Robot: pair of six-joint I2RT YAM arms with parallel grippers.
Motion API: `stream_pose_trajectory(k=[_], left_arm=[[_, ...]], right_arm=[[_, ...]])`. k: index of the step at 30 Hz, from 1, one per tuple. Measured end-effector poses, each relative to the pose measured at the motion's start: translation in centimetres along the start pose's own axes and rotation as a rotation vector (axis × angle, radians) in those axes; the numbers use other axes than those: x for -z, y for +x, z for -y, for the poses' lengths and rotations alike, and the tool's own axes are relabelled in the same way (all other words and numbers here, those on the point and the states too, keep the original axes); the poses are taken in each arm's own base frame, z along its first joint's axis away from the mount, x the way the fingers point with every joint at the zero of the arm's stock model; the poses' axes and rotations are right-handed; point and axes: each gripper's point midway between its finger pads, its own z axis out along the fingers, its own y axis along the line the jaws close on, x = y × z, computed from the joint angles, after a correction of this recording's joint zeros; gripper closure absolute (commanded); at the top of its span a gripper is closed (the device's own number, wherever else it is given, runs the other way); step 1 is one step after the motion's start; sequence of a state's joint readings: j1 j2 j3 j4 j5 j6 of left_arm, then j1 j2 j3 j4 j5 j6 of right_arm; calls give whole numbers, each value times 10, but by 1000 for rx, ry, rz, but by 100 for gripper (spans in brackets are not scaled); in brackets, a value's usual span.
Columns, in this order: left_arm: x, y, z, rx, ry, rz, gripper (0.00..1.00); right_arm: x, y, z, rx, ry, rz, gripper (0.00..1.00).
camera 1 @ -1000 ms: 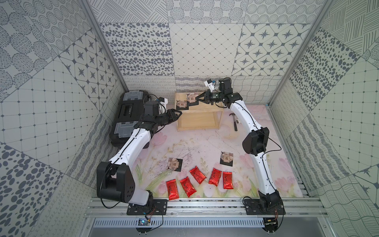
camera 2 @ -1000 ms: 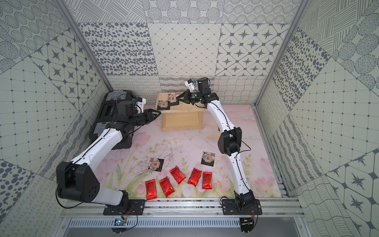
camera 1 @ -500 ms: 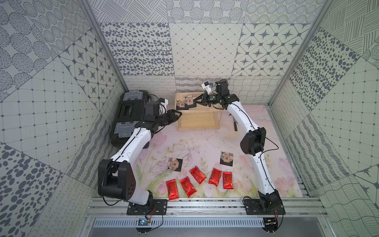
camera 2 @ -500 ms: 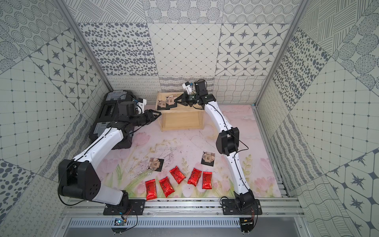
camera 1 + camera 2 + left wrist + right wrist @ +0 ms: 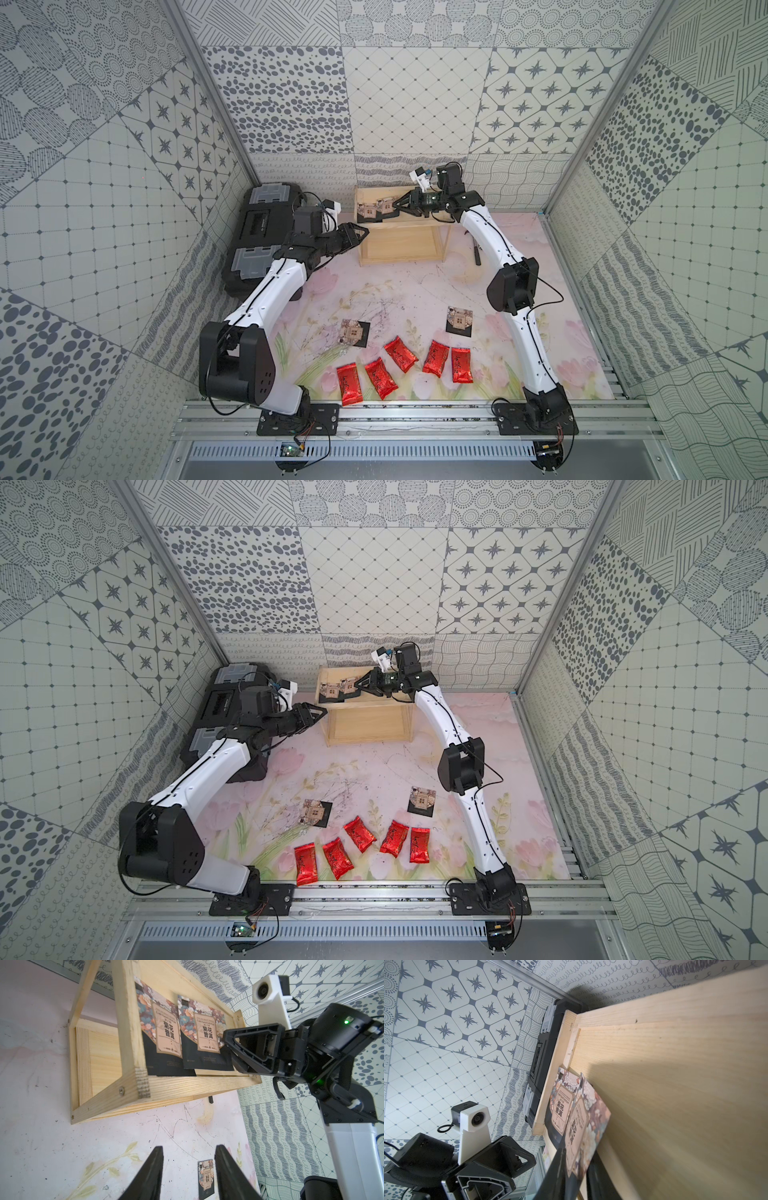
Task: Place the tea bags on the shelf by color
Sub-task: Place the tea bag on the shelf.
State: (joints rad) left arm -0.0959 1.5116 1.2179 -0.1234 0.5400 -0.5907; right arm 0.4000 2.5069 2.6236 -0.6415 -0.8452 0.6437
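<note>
Done: two black squarish sachets with beige house picture (image 5: pixel 162 1030) on top tier of pale two-tier wooden shelf (image 5: pixel 399 245), 12 o'clock on floral mat (image 5: pixel 415 286). Corner of second sachet (image 5: pixel 202 1034) sits between jaws of right gripper (image 5: pixel 397 203); pinched or freed, cannot tell. At shelf's 9 o'clock end, left gripper (image 5: pixel 188 1147) parted, empty. Left: two matching sachets (image 5: pixel 353 332) mid-mat, five shiny red foil pouches (image 5: pixel 400 353) at 6 o'clock. Lower tier's back hidden under top board.
</note>
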Motion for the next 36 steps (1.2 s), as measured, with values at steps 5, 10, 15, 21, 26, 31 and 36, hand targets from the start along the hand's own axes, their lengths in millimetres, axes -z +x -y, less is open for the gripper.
stream_pose_trajectory(k=[5,10,15,21,26,31,36], left_arm=[[-1,1,-1,0,1,-4,54],[-1,1,-2,-3,0,-5,53],[-2,1,-2,-6,2,-8,53],[-1,1,-2,-5,1,-6,53],[-1,1,-2,-4,7,-9,53],[0,2,0,-3,18,-16,53],[0,3,-1,-2,19,-20,53]], right_arm=[[0,0,4,1,19,3,65],[1,-1,5,13,39,10,58],[3,-3,5,31,48,17,53],[3,-5,6,41,60,29,52],[4,-5,8,43,74,28,52],[4,-2,8,53,80,21,59],[3,0,9,53,82,14,60]])
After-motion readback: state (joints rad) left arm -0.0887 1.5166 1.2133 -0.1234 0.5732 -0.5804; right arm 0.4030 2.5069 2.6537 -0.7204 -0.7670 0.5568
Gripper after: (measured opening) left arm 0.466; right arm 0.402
